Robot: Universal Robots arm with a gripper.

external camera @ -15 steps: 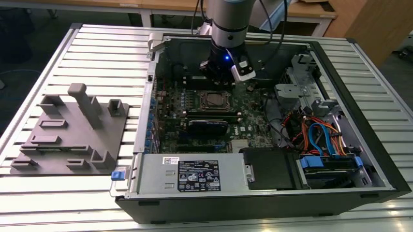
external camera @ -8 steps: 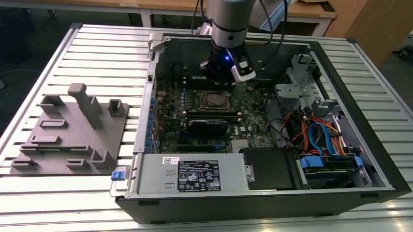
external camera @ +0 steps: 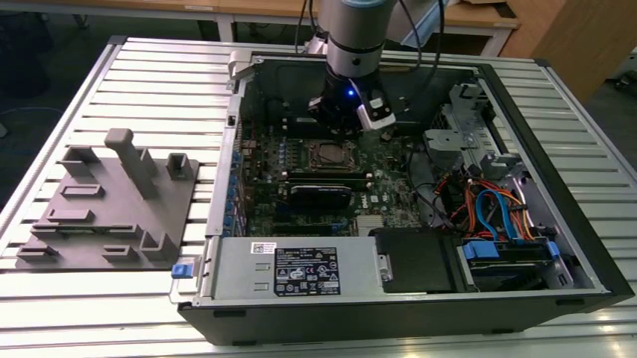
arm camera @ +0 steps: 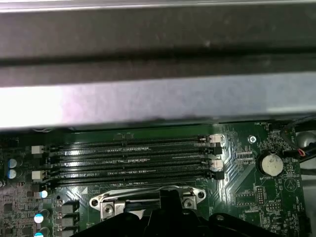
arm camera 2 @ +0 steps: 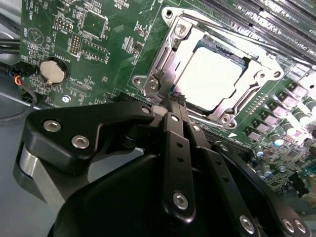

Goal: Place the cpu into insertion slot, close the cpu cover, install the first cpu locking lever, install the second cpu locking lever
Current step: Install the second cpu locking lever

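While the arm reaches down into the open computer case (external camera: 557, 246) in the exterior view, its hand (arm camera 2: 175, 101) hangs low over the green motherboard (arm camera 2: 98, 59), with the fingertips (arm camera 2: 171, 104) drawn together into one narrow point and nothing clamped between them. That point sits at the edge of the insertion slot (arm camera 2: 165, 54), just beside one of its corner screws, though whether it touches the metal cannot be told. The cpu (arm camera 2: 210, 79) lies flat inside the slot, its pale top glaring bright, and the cpu cover (arm camera 2: 256, 81) lies down around it as a silver frame, so the chip shows through its window. Whether the locking levers are latched cannot be made out. Long black memory slots (arm camera: 133, 160) run parallel just past the socket in the first wrist view, and a round coin battery (arm camera: 270, 163) sits on the board near their ends. On the slatted surface (external camera: 159, 82), toward the exterior view's left of the case, rests a grey fixture plate (external camera: 104, 212) with upright posts.
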